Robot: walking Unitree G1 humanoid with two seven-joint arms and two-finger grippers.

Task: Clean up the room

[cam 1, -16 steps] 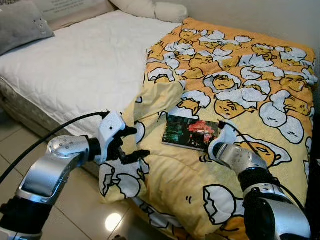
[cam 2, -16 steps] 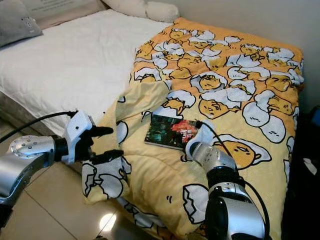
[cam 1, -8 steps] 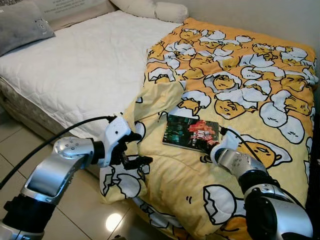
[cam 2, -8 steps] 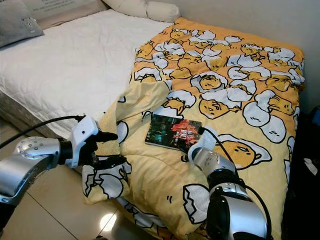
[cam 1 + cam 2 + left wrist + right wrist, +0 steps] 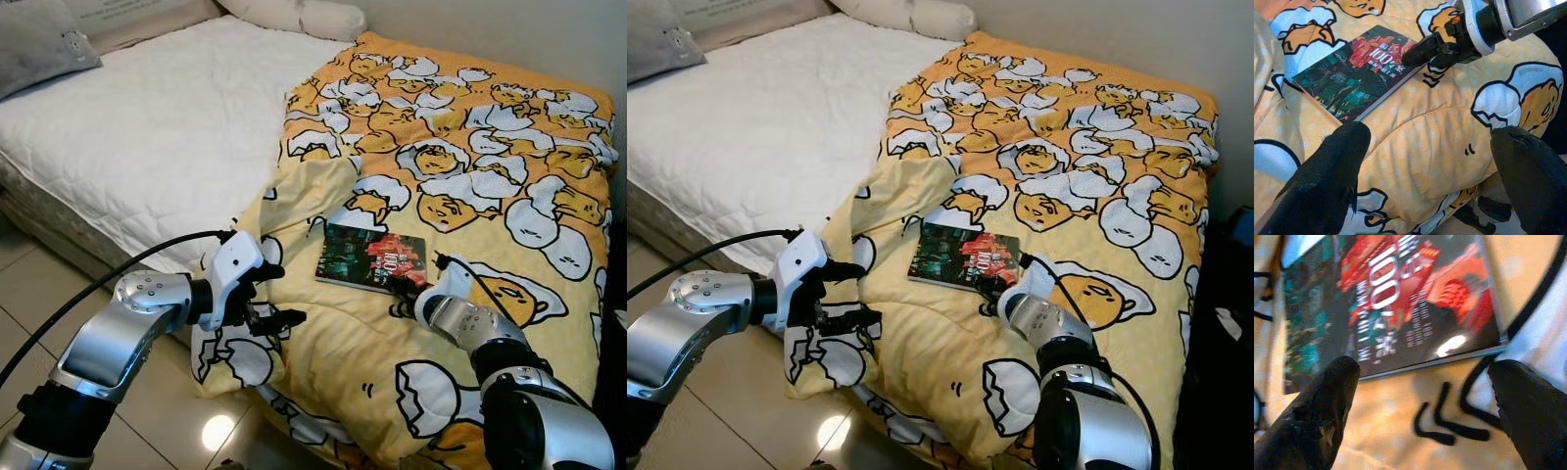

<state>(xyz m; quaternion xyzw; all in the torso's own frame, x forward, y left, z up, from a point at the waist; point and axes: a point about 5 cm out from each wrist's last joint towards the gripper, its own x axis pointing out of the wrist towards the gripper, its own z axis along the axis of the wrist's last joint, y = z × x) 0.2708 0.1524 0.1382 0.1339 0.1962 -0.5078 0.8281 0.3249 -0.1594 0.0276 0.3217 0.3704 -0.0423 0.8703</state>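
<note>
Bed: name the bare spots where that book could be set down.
Free: the white mattress between the grey pillow and the yellow duvet. Crowded: around the book, with the right tool at its edge.

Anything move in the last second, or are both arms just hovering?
The left claw hovers by the hanging edge of the yellow blanket, fingers open. The right claw has eased forward to the near edge of the book, open, gripping nothing. The book and blanket lie as before.
</note>
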